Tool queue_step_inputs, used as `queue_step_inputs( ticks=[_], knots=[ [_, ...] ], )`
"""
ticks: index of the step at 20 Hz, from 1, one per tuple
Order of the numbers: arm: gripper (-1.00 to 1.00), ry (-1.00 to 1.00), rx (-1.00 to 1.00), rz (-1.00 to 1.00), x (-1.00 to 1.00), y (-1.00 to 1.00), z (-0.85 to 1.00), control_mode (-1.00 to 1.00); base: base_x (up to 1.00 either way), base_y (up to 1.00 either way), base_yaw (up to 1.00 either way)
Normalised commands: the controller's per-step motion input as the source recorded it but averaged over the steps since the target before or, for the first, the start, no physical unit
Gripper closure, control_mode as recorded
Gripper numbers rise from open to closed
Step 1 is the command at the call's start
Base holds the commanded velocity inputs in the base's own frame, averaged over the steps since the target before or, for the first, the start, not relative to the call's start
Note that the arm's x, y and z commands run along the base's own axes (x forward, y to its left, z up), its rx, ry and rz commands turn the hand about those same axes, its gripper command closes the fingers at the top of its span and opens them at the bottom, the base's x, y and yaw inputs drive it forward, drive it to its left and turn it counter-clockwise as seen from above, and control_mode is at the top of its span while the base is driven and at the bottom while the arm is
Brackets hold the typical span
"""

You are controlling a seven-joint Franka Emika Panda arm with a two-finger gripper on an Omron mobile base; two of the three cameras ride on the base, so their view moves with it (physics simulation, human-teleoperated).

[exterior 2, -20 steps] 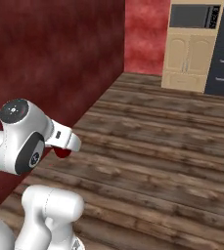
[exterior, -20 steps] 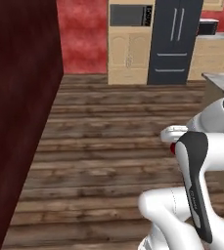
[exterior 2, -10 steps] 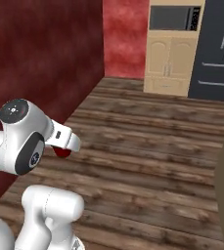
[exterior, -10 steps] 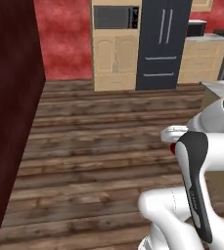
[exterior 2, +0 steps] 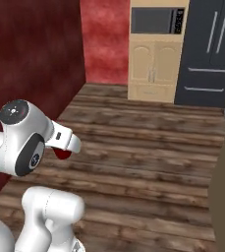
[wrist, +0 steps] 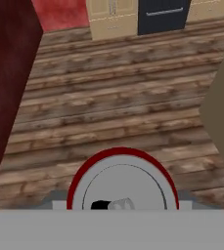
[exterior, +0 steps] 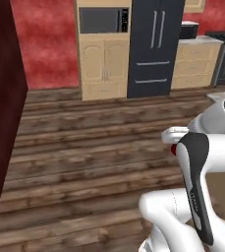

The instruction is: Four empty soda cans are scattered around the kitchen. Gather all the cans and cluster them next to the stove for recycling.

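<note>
Red soda can [wrist: 122, 181] sits clamped in end effector [wrist: 122, 207].

The white Franka Panda arm with dark joints [exterior: 197, 197] is folded close above its base, upper link raised, forearm bent forward and down over the wooden plank floor [exterior: 94, 162]. The two-finger gripper [wrist: 122, 207] is closed on a red cylindrical soda can with a silver top [wrist: 122, 185], carried clear of that floor.

Both base views face the black fridge [exterior: 155, 47] across plank floor [exterior 2: 148, 157]; hand view looks steeply down.
</note>
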Motion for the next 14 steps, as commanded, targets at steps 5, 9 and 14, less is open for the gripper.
queue_step_inputs(
  ticks=[5, 9, 14],
  knots=[
    [1.0, 0.0, 0.0, 0.0, 0.0, 0.0, 0.0, 1.0, 0.99, 0.0, -0.21],
    [1.0, 0.0, 0.0, 0.0, 0.0, 0.0, 0.0, 1.0, 0.99, 0.0, -0.22],
    [1.0, 0.0, 0.0, 0.0, 0.0, 0.0, 0.0, 1.0, 0.99, 0.0, -0.22]
  ],
)
